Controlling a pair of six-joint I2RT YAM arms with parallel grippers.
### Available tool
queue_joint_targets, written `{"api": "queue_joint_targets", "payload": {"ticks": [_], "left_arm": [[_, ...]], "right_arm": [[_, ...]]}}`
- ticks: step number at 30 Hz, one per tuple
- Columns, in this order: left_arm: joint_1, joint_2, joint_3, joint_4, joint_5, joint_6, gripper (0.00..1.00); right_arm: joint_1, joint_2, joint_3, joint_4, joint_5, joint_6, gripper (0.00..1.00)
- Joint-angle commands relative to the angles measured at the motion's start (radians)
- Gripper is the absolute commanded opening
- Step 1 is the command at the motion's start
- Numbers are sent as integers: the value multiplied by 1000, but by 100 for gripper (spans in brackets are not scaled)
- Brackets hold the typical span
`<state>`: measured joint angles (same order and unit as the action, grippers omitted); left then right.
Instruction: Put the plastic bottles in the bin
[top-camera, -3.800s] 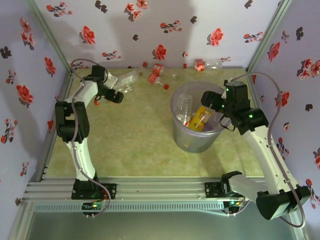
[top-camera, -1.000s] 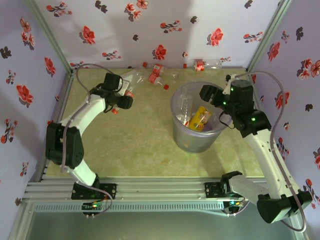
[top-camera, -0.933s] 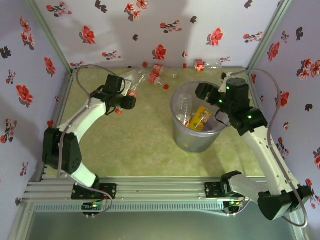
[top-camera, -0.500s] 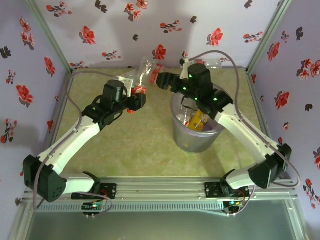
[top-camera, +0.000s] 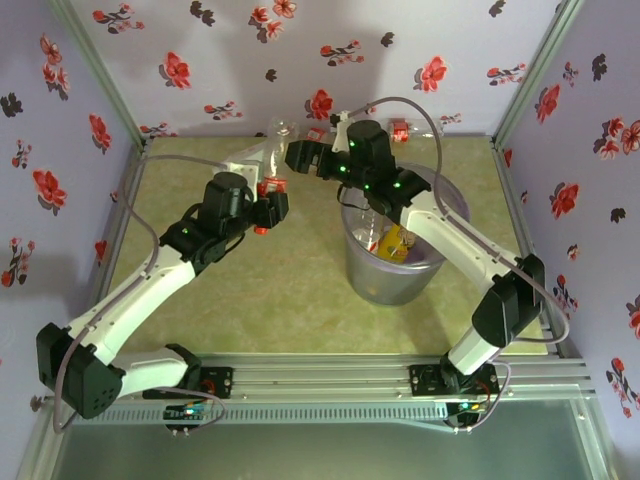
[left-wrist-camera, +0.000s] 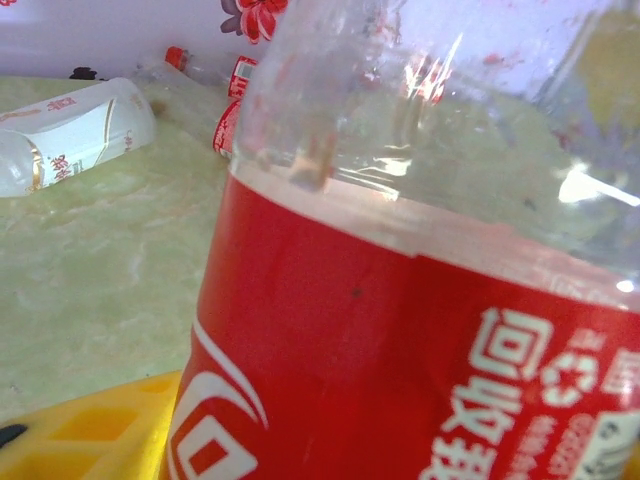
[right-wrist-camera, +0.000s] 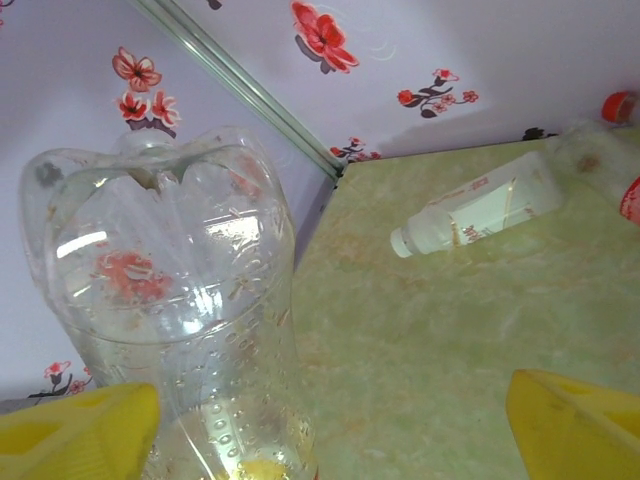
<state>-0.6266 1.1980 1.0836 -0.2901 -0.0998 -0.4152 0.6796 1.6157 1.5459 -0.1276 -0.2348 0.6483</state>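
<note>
My left gripper (top-camera: 268, 200) is shut on a clear plastic bottle (top-camera: 270, 186) with a red label (left-wrist-camera: 400, 360), held off the table left of the bin. One yellow finger (left-wrist-camera: 90, 430) shows beside the label. My right gripper (top-camera: 297, 158) stands open at that bottle's far end. In the right wrist view its clear ribbed base (right-wrist-camera: 170, 300) is close to the left finger (right-wrist-camera: 70, 430), apart from the right one. The bin (top-camera: 350, 215), a translucent grey bucket, stands right of centre with a yellow bottle (top-camera: 400, 240) inside.
A white-labelled bottle (right-wrist-camera: 480, 215) lies on the green table near the back-left corner and also appears in the left wrist view (left-wrist-camera: 70, 140). More bottles lie along the back wall (top-camera: 400, 130). Flowered walls close three sides.
The left arm has lifted the red-labelled bottle and carried it right, toward the bin. The right gripper has swung left from over the bin to the bottle's far end and opened wider.
</note>
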Motion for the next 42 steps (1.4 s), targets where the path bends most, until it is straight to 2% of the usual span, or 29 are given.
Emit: {"api": "queue_joint_targets", "payload": {"ticks": [1,10,13,21,23,24,25,26,27,28,37,42], "left_arm": [[-44,-11,-6,22,78,55,0],[-42,3,6,8,79,53,0],[-43,-5,-7,23,94,52,0],[-43,-13,-11,21,99,59,0],[-43,-19,-16,28,99,63,0],[-42,-21,-18,32,98,65,7],[-43,-23,-20,35,97,65,28],[-41,-28,-24,40,95,65,59],[-40,-31,-27,40,95,67,84],[-38,-35,-29,38,91,69,99],[0,-97,-76,13,56,55,100],[31,-146,-154,119,45,27,100]], "right_arm": [[11,21,45,107,-71,39,92],[18,28,30,133,-98,50,92],[18,35,40,107,-75,45,88],[17,35,51,53,-29,6,58],[16,29,51,45,-18,-5,53],[15,27,52,45,-14,-11,52],[14,26,56,43,-14,-16,52],[11,27,63,40,-13,-22,52],[8,29,76,37,-14,-29,51],[3,32,91,27,-17,-38,50],[-80,-22,221,-57,24,-138,48],[-172,-86,284,-144,88,-191,48]]}}
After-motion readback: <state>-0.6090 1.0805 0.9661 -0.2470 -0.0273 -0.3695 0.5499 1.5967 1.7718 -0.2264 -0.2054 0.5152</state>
